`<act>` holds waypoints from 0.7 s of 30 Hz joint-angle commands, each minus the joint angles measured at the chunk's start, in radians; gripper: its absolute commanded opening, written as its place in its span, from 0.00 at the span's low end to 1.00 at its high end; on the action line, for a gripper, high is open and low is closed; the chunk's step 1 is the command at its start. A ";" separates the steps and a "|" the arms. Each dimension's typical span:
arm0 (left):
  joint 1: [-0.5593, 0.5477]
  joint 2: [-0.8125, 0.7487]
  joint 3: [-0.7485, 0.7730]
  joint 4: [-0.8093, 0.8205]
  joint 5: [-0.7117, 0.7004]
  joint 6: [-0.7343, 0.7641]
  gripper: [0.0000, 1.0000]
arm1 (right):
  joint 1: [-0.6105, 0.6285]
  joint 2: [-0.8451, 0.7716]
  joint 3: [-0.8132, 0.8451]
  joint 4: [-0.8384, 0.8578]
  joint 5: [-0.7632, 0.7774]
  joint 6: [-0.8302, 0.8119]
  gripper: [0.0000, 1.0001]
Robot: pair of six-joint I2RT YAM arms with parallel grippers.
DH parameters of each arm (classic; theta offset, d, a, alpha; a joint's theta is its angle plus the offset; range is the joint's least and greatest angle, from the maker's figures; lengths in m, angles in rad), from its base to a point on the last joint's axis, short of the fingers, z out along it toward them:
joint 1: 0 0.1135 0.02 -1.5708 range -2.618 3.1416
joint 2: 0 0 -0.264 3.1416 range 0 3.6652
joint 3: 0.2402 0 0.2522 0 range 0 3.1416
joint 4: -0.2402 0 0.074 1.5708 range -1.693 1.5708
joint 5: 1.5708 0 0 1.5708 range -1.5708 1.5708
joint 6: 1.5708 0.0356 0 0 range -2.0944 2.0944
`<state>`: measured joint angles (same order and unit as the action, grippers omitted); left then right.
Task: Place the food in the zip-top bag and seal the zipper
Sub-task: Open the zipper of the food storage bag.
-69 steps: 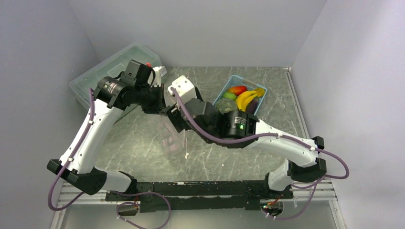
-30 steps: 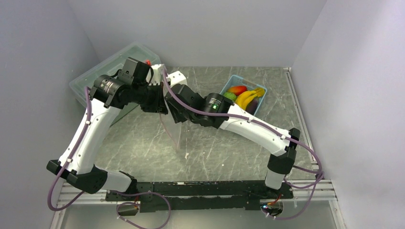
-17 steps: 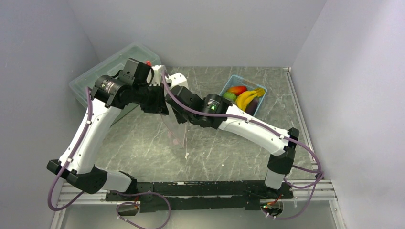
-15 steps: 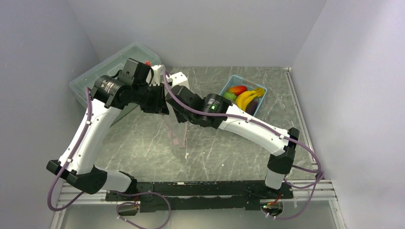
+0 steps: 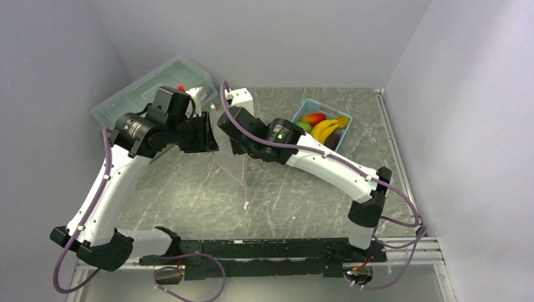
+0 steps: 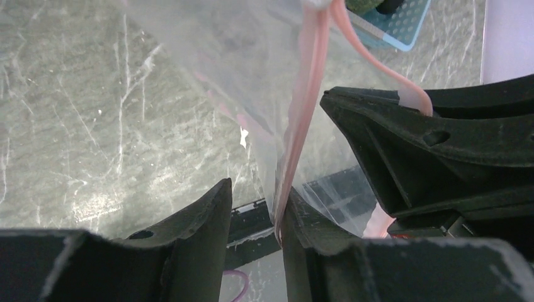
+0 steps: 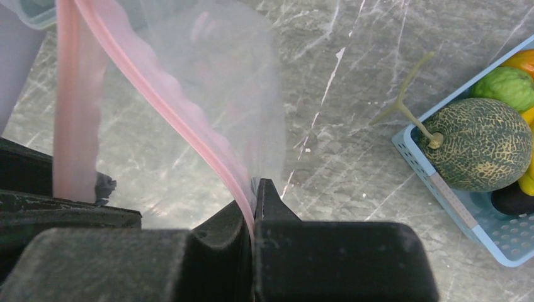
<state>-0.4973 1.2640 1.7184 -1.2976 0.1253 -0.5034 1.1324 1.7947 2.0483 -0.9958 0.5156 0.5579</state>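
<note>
One zip-top bag (image 7: 214, 75) with one pink zipper (image 7: 72, 113); one lidded box (image 5: 135, 94) at ten o'clock; one blue basket (image 7: 504, 245) at one o'clock — holding one banana bunch (image 5: 324, 130), one netted melon (image 7: 482, 145), one green lump (image 7: 507, 87), one red-orange piece (image 5: 313, 117), one dark piece (image 7: 513, 198).

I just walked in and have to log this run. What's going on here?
Two robot arms hold a floppy clear plastic zip-top bag with pale pink dots by its top edge over the grey marbled table. The right gripper is shut on the bag's narrow pink zipper strip. The left gripper is open, with that strip loose in its gap. The toy fruit sits in the light-blue slatted basket, none visibly bagged yet.
</note>
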 commanded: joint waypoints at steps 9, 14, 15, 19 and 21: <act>-0.006 -0.100 -0.072 0.147 -0.171 -0.110 0.37 | -0.008 0.031 0.107 0.039 0.012 0.075 0.00; -0.006 -0.128 -0.120 0.228 -0.189 -0.116 0.36 | -0.008 0.046 0.123 0.050 0.001 0.077 0.00; -0.006 -0.133 -0.129 0.242 -0.194 -0.114 0.36 | -0.008 0.046 0.123 0.055 -0.001 0.076 0.00; -0.007 -0.151 -0.161 0.294 -0.198 -0.103 0.35 | -0.011 0.056 0.127 0.067 -0.011 0.078 0.00; -0.007 -0.148 -0.166 0.304 -0.184 -0.101 0.34 | -0.013 0.061 0.132 0.070 -0.012 0.083 0.00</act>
<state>-0.4992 1.1355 1.5627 -1.0817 -0.0494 -0.5961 1.1267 1.8496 2.1277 -0.9745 0.5110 0.6228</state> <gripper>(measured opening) 0.351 0.010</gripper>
